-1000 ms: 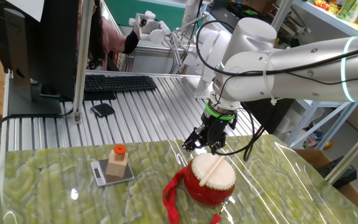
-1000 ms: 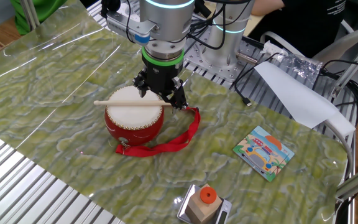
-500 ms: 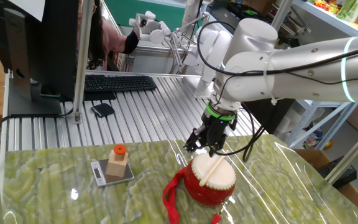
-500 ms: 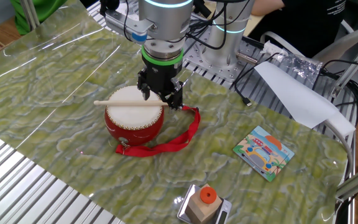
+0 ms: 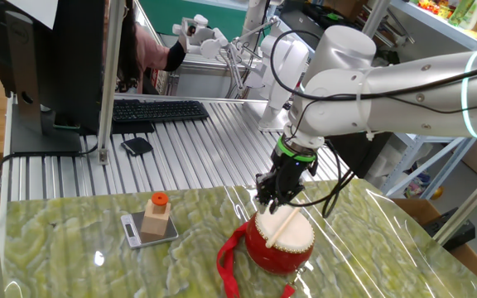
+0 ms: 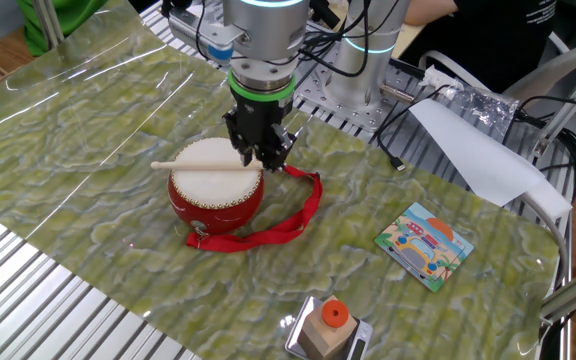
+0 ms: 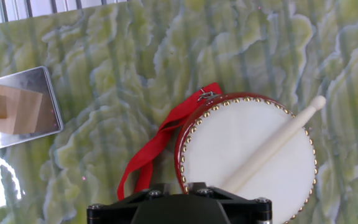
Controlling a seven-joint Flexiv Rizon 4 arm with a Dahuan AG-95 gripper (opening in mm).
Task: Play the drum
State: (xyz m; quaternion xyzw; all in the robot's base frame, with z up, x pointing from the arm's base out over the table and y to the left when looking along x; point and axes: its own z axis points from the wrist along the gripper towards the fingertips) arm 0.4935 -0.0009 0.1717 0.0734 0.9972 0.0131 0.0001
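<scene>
on my green marbled bench (image 6: 88, 120) the red drum (image 6: 216, 190) sits mid-bench, a wooden drumstick (image 6: 203, 166) lying across its skin. at its 2 o'clock edge my claw (image 6: 260, 157) is half closed above the stick's end.

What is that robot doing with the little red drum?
The robot's gripper is down at the back edge of the drum, half closed above one end of the wooden drumstick. The stick lies flat across the cream skin. The drum's red ribbon trails on the green table. It looks ready to lift the stick and tap the drum.
</scene>
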